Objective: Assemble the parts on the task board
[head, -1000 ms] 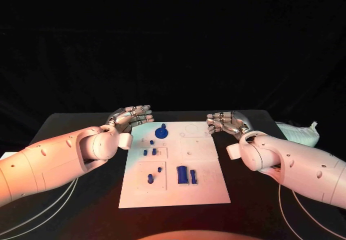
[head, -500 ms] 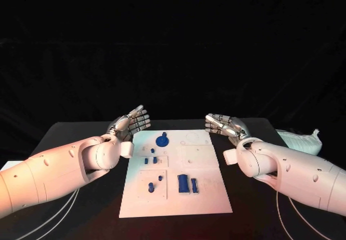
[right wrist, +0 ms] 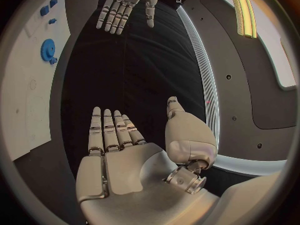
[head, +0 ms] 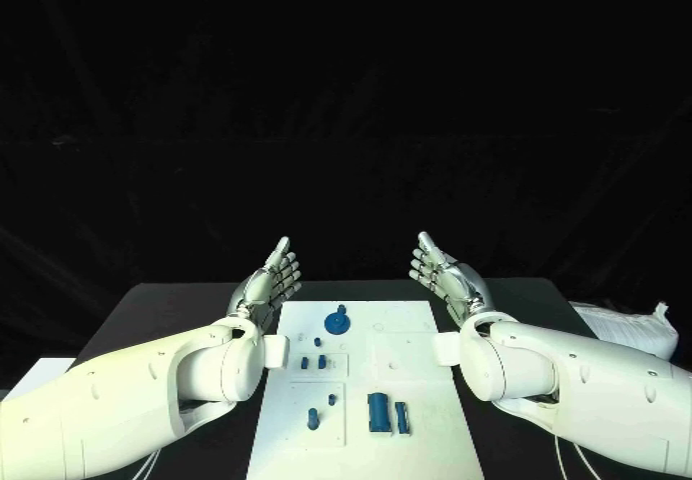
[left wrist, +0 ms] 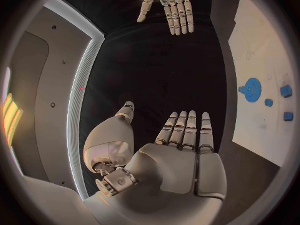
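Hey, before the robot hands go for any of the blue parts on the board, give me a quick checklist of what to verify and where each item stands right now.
1. Left robot hand holds nothing, fingers straight and flat: ok.
2. Right robot hand holds nothing, fingers straight and flat: ok.
3. Both hands off the task board, one raised at each of its far corners: ok.
4. Blue gear-shaped disc in sight near the board's far end, nothing over it: ok.
5. Two upright blue blocks and the small blue pegs nearer the robot in sight, untouched: ok.
6. Whether each part already sits in its proper slot: cannot tell.
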Robot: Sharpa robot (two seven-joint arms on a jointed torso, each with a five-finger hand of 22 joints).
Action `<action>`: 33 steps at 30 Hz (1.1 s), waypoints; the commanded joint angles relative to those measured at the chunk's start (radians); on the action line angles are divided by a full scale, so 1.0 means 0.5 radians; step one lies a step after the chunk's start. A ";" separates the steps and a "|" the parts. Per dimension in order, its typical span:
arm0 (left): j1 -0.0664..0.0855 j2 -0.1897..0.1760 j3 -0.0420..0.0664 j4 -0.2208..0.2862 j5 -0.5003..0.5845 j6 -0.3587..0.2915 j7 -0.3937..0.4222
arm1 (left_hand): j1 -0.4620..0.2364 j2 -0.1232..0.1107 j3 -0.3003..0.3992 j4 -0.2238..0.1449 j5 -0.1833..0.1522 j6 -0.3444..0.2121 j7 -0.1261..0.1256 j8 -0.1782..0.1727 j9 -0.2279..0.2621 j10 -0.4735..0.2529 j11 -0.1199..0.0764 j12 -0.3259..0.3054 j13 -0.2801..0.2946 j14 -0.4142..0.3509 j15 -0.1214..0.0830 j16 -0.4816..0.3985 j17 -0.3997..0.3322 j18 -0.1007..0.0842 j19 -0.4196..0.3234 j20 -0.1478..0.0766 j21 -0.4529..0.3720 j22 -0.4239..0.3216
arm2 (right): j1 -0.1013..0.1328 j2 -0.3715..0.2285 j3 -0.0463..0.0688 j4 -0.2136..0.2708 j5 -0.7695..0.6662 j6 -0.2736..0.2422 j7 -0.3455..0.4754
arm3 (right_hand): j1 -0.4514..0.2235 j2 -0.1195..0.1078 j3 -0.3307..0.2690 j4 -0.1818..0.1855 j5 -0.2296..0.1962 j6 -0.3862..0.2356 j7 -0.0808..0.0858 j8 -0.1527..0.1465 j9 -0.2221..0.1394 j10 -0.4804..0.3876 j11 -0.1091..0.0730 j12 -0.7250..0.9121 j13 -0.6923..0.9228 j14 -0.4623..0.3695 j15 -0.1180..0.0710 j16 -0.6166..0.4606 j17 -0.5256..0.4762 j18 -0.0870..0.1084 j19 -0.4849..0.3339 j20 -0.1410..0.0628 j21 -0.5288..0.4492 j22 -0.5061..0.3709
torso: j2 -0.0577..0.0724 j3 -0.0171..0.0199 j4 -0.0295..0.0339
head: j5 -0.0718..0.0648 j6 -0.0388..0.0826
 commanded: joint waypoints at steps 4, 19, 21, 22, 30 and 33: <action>-0.009 -0.001 0.007 0.073 -0.168 -0.370 0.144 | -0.401 0.005 -0.117 -0.002 -0.021 -0.294 -0.047 -0.013 -0.006 -0.314 -0.025 -0.037 -0.004 -0.290 -0.014 -0.191 -0.011 -0.167 -0.232 -0.174 -0.015 -0.185 | 0.003 -0.003 -0.002 0.011 0.128 -0.140 0.124 | -0.467 -0.003 -0.001 -0.019 -0.041 -0.284 -0.071 -0.014 -0.038 -0.334 -0.017 -0.013 -0.040 -0.333 -0.003 -0.029 -0.121 -0.120 -0.299 -0.060 -0.212 -0.131 | -0.004 0.0056 0.010 | 0.000 0.008; -0.010 -0.001 0.008 0.077 -0.171 -0.377 0.146 | -0.673 0.005 -0.288 -0.002 -0.021 -0.493 -0.047 -0.013 -0.006 -0.526 -0.025 -0.037 -0.004 -0.485 -0.014 -0.191 -0.011 -0.167 -0.389 -0.174 -0.015 -0.311 | 0.003 -0.003 -0.002 0.011 0.128 -0.140 0.124 | -0.781 -0.003 -0.001 -0.019 -0.041 -0.475 -0.071 -0.014 -0.038 -0.559 -0.017 -0.013 -0.040 -0.557 -0.003 -0.029 -0.121 -0.120 -0.501 -0.060 -0.212 -0.323 | -0.004 0.0056 0.010 | 0.000 0.008; -0.010 -0.001 0.008 0.077 -0.171 -0.377 0.146 | -0.698 0.005 -0.288 -0.002 -0.021 -0.511 -0.047 -0.013 -0.006 -0.547 -0.025 -0.037 -0.004 -0.502 -0.014 -0.191 -0.011 -0.167 -0.405 -0.174 -0.015 -0.457 | 0.003 -0.003 -0.002 0.011 0.128 -0.140 0.124 | -0.810 -0.003 -0.001 -0.019 -0.041 -0.493 -0.071 -0.014 -0.038 -0.579 -0.017 -0.013 -0.040 -0.576 -0.003 -0.029 -0.121 -0.120 -0.517 -0.060 -0.212 -0.323 | -0.004 0.0056 0.010 | 0.000 0.008; -0.010 -0.001 0.008 0.077 -0.171 -0.377 0.146 | -0.708 0.005 -0.288 -0.002 -0.021 -0.520 -0.047 -0.013 -0.006 -0.555 -0.025 -0.037 -0.004 -0.511 -0.014 -0.191 -0.011 -0.167 -0.412 -0.174 -0.015 -0.457 | 0.003 -0.003 -0.002 0.011 0.128 -0.140 0.124 | -0.819 -0.003 -0.001 -0.019 -0.041 -0.499 -0.071 -0.014 -0.038 -0.586 -0.017 -0.013 -0.040 -0.584 -0.003 -0.029 -0.121 -0.120 -0.523 -0.060 -0.212 -0.323 | -0.004 0.0056 0.010 | 0.000 0.008; -0.010 -0.001 0.008 0.077 -0.171 -0.377 0.146 | -0.784 0.005 -0.288 -0.002 -0.021 -0.570 -0.047 -0.013 -0.006 -0.608 -0.025 -0.037 -0.004 -0.565 -0.014 -0.191 -0.011 -0.167 -0.581 -0.174 -0.015 -0.457 | 0.003 -0.003 -0.002 0.011 0.128 -0.140 0.124 | -0.912 -0.003 -0.001 -0.019 -0.041 -0.552 -0.071 -0.014 -0.038 -0.651 -0.017 -0.013 -0.040 -0.649 -0.003 -0.029 -0.121 -0.120 -0.581 -0.060 -0.212 -0.323 | -0.004 0.0056 0.010 | 0.000 0.008; -0.010 -0.001 0.008 0.077 -0.171 -0.377 0.146 | -0.807 0.005 -0.288 -0.002 -0.021 -0.586 -0.047 -0.013 -0.006 -0.628 -0.025 -0.037 -0.004 -0.713 -0.014 -0.191 -0.011 -0.167 -0.581 -0.174 -0.015 -0.457 | 0.003 -0.003 -0.002 0.011 0.128 -0.140 0.124 | -1.001 -0.003 -0.001 -0.019 -0.041 -0.702 -0.071 -0.014 -0.038 -0.824 -0.017 -0.013 -0.040 -0.822 -0.003 -0.029 -0.121 -0.120 -0.738 -0.060 -0.212 -0.323 | -0.004 0.0056 0.010 | 0.000 0.008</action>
